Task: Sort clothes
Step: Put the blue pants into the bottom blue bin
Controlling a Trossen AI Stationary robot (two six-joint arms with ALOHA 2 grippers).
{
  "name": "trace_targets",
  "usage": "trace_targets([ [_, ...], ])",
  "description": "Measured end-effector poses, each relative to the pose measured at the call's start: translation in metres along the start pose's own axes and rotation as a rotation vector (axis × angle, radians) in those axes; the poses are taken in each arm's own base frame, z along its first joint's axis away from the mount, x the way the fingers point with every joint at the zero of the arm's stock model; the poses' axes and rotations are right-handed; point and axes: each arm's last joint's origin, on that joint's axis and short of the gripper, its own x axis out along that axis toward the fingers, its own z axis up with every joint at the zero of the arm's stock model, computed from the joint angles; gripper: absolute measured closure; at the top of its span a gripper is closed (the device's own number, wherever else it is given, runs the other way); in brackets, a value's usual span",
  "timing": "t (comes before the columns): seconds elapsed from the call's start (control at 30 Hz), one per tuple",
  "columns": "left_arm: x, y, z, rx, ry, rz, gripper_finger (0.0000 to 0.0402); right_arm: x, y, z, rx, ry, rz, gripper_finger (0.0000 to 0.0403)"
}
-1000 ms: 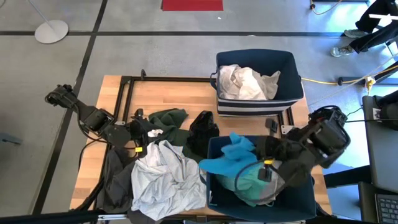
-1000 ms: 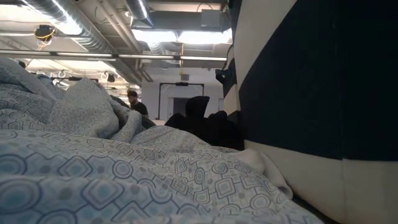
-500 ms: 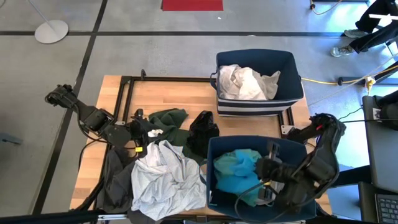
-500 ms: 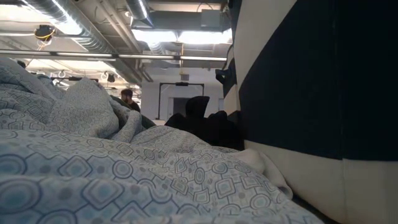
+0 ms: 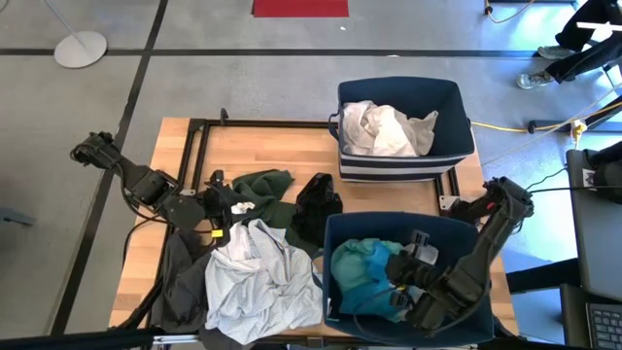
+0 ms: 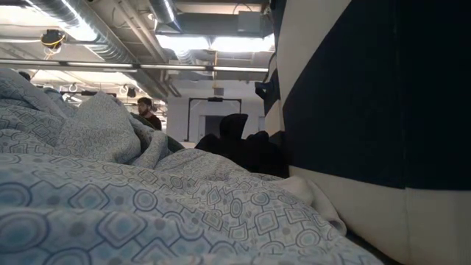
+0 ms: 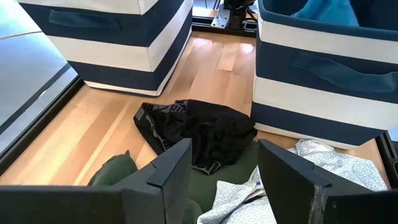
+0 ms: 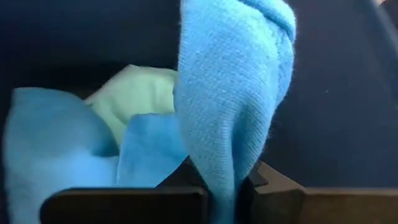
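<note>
Right gripper (image 5: 400, 288) reaches down inside the near navy bin (image 5: 342, 226) at lower right, its fingers pinching a blue knit garment (image 8: 233, 99). Only the wrist view shows that cloth hanging lengthwise, vertical in frame. Left gripper (image 7: 221, 165) waits spread above the dark green garment (image 7: 202, 132) on the wooden table (image 5: 262, 151), at frame left overhead.

Blue knit garment (image 8: 233, 93) beside pale green cloth (image 8: 134, 93) — navy-and-white striped bin (image 7: 323, 68), black garment (image 7: 205, 134), wood-toned table (image 7: 211, 68).
</note>
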Motion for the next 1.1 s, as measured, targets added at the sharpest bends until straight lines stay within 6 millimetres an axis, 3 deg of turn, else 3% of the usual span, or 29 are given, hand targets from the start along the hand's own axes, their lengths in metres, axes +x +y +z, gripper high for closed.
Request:
trace_targets([
  [0.17, 0.002, -0.002, -0.001, 0.006, 0.006, 0.004, 0.0229, 0.020, -0.003, 0.004, 0.066, 0.113, 0.006, 0.0370],
  [0.37, 0.007, -0.005, -0.003, 0.020, 0.026, 0.013, 0.0229, 0.036, -0.019, 0.017, 0.194, 0.188, -0.055, 0.0301],
  [0.5, 0.010, -0.008, -0.004, 0.035, 0.037, 0.019, 0.0229, 0.043, -0.023, 0.023, 0.183, 0.269, -0.014, 0.0274],
  [0.83, 0.011, -0.008, -0.004, 0.038, 0.039, 0.020, 0.0229, 0.044, -0.020, 0.026, 0.139, 0.256, 0.034, 0.0257],
  [1.1, 0.011, -0.008, -0.004, 0.037, 0.038, 0.019, 0.0229, 0.036, -0.020, 0.030, 0.158, 0.300, 0.085, 0.0171],
])
